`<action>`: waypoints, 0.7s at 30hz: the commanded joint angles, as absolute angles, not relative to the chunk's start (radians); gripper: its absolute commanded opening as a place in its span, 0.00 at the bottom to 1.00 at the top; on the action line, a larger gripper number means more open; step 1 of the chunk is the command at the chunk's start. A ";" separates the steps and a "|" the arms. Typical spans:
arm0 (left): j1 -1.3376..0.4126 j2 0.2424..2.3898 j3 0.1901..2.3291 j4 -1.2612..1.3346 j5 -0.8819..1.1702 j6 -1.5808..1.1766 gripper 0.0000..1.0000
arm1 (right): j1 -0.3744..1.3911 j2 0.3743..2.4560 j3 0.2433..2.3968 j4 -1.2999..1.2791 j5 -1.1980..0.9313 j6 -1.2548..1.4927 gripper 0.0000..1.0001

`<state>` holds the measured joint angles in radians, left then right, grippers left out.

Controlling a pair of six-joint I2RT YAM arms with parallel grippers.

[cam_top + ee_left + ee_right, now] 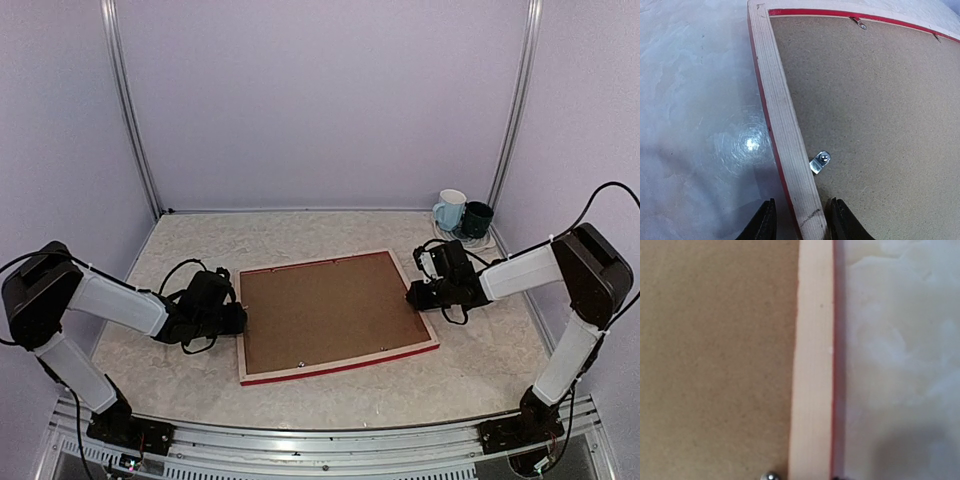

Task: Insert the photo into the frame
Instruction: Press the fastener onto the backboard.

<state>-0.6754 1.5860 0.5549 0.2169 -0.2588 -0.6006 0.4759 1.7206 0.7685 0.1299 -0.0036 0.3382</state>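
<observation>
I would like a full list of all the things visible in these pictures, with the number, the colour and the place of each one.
frame: one, pale wood sides with a red edge, lying face down at the middle of the table
backing board: one, brown, inside the frame
metal tabs: at least three, silver, along the frame's inner edge
pale mug: one, light blue, far right corner
dark mug: one, beside the pale mug
table: one, pale marbled
left gripper: one, black, fingers either side of the frame's left rail
right gripper: one, black, at the frame's right rail
</observation>
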 commanded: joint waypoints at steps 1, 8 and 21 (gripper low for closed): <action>-0.664 1.582 0.535 0.172 -0.273 -0.584 0.37 | 0.487 1.771 0.750 0.006 0.048 0.340 0.18; -0.663 1.586 0.526 0.181 -0.272 -0.587 0.37 | 0.486 1.742 0.739 0.006 0.068 0.358 0.11; -0.658 1.588 0.538 0.190 -0.260 -0.566 0.37 | 0.486 1.537 0.801 -0.106 0.033 0.338 0.70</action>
<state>-0.6716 1.5860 0.5495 0.2249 -0.2584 -0.5934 0.4778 1.6230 0.7567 -0.0048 0.0113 0.3584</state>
